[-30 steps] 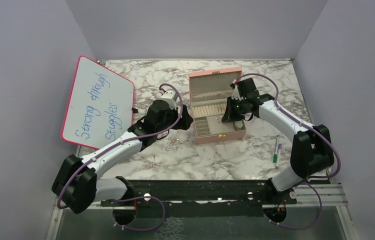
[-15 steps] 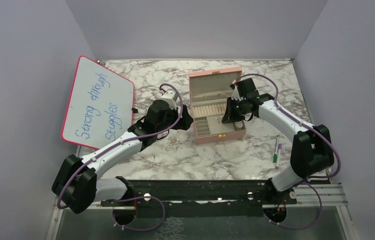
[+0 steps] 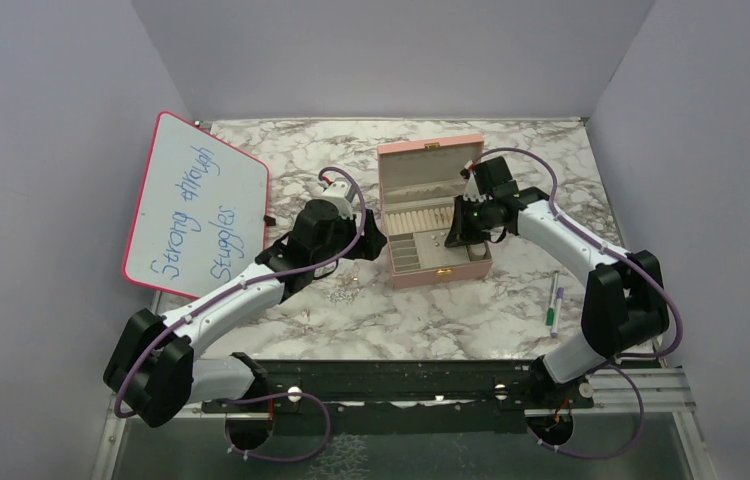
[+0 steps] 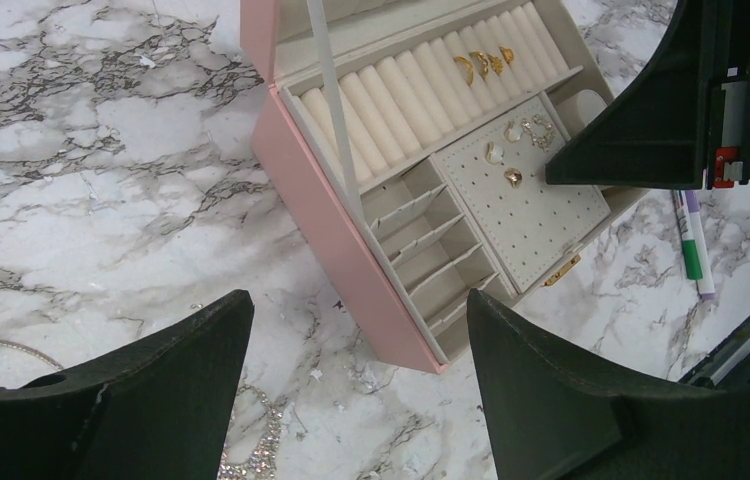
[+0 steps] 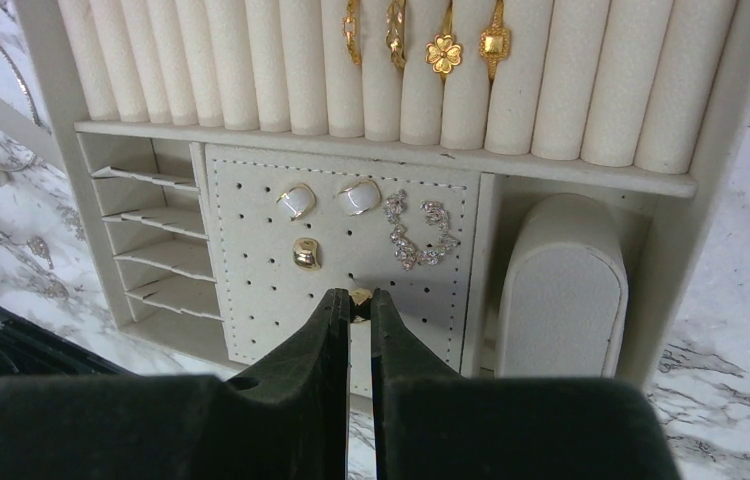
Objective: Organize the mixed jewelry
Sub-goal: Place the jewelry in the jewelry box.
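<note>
The open pink jewelry box [image 3: 431, 215] stands mid-table. My right gripper [image 5: 355, 300] is shut on a small gold earring [image 5: 359, 297] and holds it over the perforated earring panel [image 5: 261, 280]. On the panel sit two white-and-gold studs [image 5: 297, 201], one gold stud [image 5: 305, 253] and a sparkly pair [image 5: 421, 230]. Several gold rings [image 5: 443, 50] sit in the ring rolls. My left gripper [image 4: 356, 375] is open and empty over the marble, left of the box [image 4: 351, 250]. A sparkly chain [image 4: 251, 450] lies under it. More loose pieces [image 3: 343, 288] lie on the table.
A whiteboard [image 3: 196, 205] with writing leans at the left. A green-and-white marker pen [image 3: 553, 300] and a purple one lie on the marble right of the box. A thin hoop-like chain [image 4: 1, 347] lies at the left in the left wrist view.
</note>
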`<state>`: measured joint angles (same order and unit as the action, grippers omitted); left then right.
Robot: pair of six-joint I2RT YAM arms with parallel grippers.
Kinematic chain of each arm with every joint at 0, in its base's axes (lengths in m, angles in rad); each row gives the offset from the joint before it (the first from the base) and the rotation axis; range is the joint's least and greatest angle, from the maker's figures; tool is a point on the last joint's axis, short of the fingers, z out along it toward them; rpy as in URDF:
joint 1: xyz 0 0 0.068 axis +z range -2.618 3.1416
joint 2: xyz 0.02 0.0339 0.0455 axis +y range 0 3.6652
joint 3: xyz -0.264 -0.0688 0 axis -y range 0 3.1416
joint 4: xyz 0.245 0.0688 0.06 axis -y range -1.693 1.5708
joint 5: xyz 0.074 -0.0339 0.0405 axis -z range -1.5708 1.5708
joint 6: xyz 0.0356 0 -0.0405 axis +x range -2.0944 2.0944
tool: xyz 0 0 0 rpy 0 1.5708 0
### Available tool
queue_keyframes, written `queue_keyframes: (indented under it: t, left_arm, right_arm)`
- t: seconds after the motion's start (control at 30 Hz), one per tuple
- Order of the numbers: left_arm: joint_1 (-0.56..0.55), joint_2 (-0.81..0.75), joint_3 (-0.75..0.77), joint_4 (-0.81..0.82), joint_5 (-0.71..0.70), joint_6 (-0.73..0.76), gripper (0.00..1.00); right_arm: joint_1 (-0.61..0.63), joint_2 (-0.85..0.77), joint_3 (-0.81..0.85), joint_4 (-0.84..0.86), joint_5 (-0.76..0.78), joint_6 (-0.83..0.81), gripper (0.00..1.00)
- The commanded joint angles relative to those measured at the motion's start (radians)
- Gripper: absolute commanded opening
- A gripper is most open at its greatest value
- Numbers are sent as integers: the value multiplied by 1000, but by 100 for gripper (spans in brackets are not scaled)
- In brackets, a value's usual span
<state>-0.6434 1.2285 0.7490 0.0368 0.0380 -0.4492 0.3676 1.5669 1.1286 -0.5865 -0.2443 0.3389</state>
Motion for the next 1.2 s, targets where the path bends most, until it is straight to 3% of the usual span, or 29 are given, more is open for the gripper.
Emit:
queue_keyframes:
  t: [0.0,0.37,0.8,1.17]
  left_arm:
    - [5,-4,-5,31,22,-5,80]
    - [9,-8,-10,31,20,-5,80]
    - [11,-7,-5,32,25,-6,80]
    - [11,-33,8,-5,16,-27,80]
  right_arm:
    - [9,5,28,-28,11,-12,13]
    - [34,40,51,-16,29,-12,17]
    - [42,22,60,-16,73,0,40]
    - [42,-85,39,36,63,33,40]
